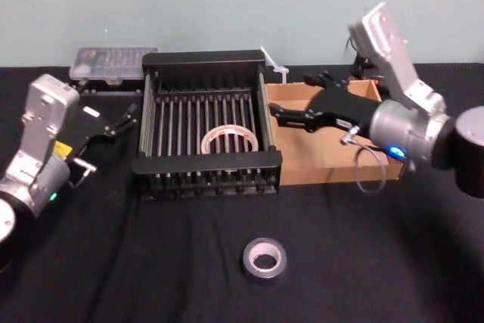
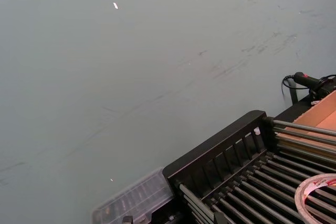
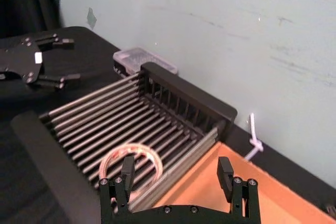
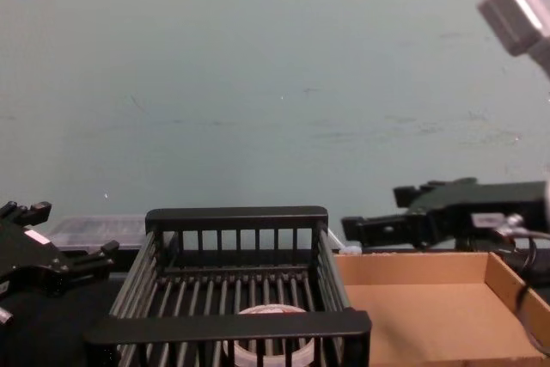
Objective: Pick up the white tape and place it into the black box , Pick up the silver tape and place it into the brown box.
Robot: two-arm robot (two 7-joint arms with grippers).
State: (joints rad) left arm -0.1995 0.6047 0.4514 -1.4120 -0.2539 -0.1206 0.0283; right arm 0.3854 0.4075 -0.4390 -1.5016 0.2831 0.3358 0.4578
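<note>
The white tape (image 1: pixel 229 140) lies flat on the slatted bottom of the black box (image 1: pixel 204 163), toward its front right. On the black cloth in front of the box, the silver tape (image 1: pixel 265 259) also lies flat, away from both arms. The brown box (image 1: pixel 318 160) stands against the black box's right side with nothing in it. My right gripper (image 1: pixel 291 97) hovers open and empty over the brown box's left end, beside the black box's right rim; its wrist view shows the white tape (image 3: pixel 111 160) just beyond the left finger. My left gripper (image 1: pixel 125 120) is open, left of the black box.
A clear plastic case (image 1: pixel 113 62) sits behind the black box's back left corner, and a white cord (image 1: pixel 276 67) lies behind its back right corner. The wall stands close behind the table. Open black cloth surrounds the silver tape along the table's front.
</note>
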